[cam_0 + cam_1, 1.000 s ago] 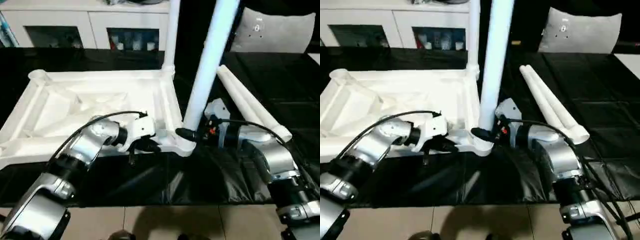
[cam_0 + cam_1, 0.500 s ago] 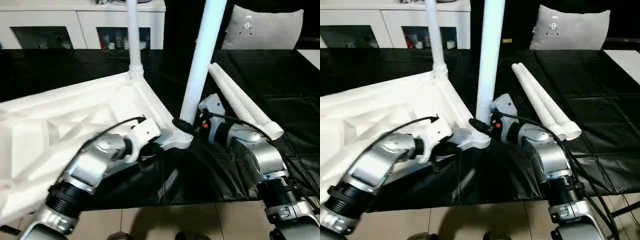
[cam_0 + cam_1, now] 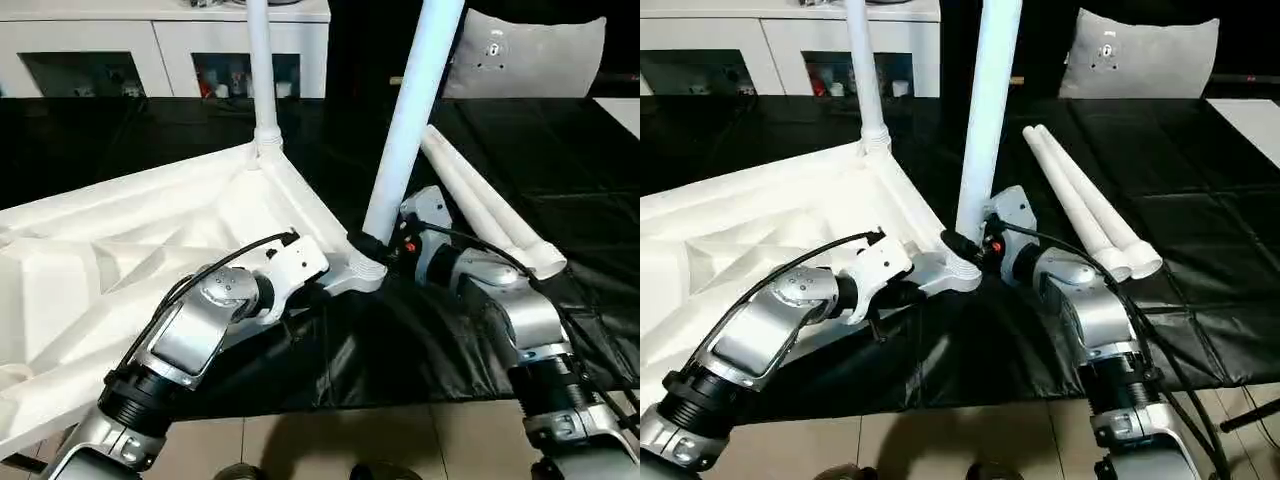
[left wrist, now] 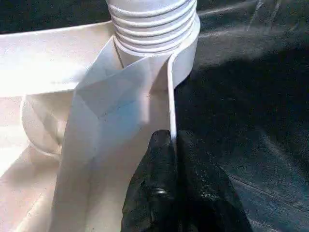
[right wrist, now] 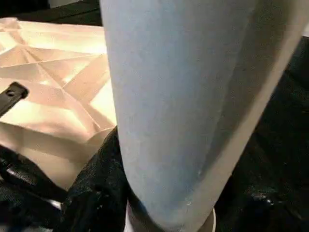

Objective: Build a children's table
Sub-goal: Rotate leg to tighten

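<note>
Inverted table top [image 3: 150,240] lying on the black-covered surface [image 3: 560,170], one leg [image 3: 262,70] seated at the corner beyond both tools. Left tool [image 4: 173,145] clenched on the thin rim wall just beside the ribbed corner socket [image 3: 362,272]. Right tool [image 3: 965,247] grasping the upright leg [image 3: 410,110] low, at that socket. Likely light, stiff, smooth and slippery plastic; best gripped near the base. Two spare legs [image 3: 490,205] lying near, past the right tool.
</note>
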